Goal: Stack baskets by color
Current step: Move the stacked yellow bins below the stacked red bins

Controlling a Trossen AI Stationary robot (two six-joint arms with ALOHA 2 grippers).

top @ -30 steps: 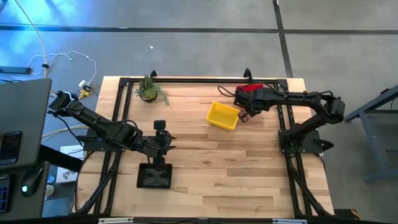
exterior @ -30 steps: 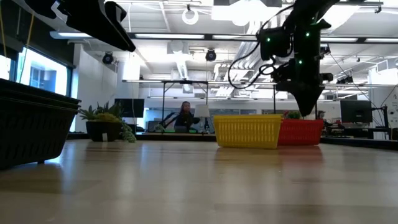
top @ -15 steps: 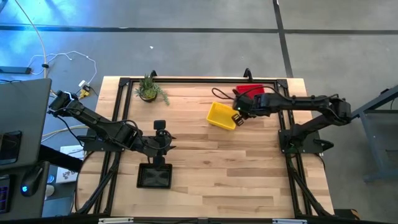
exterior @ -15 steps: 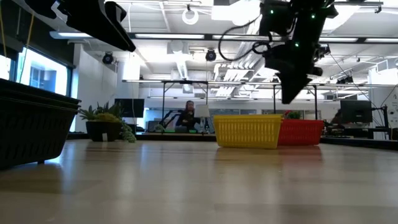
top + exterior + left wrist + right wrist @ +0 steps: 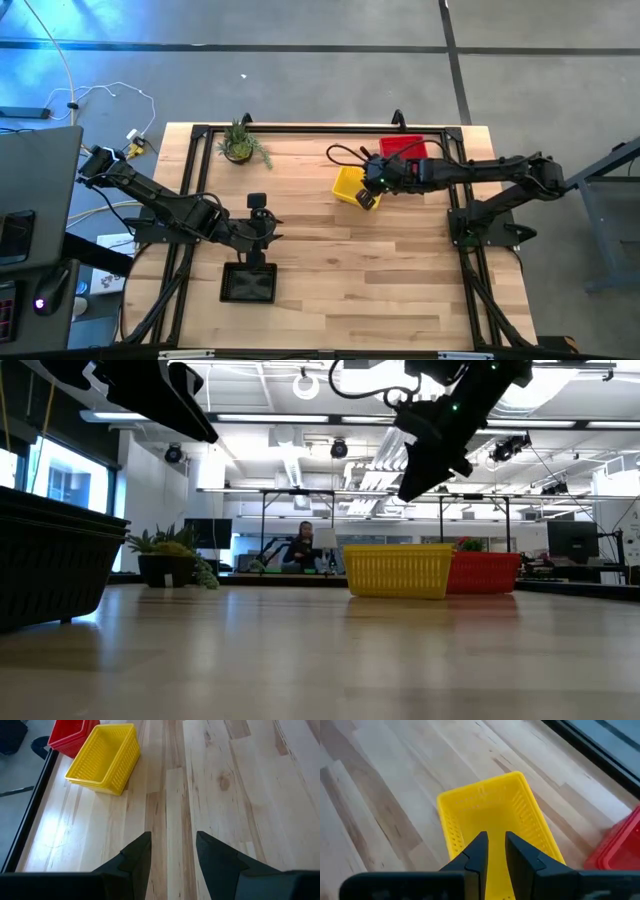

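High view: the right end effector [image 5: 366, 198] had swung from the red basket [image 5: 405, 148] to above the yellow basket [image 5: 349, 184]. Right wrist view: its fingers [image 5: 478, 851] stood slightly apart, empty, over the basket's interior. Left end effector [image 5: 171, 851], spread, waited near the black basket [image 5: 249, 283].

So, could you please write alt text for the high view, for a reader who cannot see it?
Seen from above, the right gripper hangs over a yellow basket on the wooden table, with a red basket just behind it. The left gripper waits, open, above a black basket, and a small potted plant stands at the far edge.
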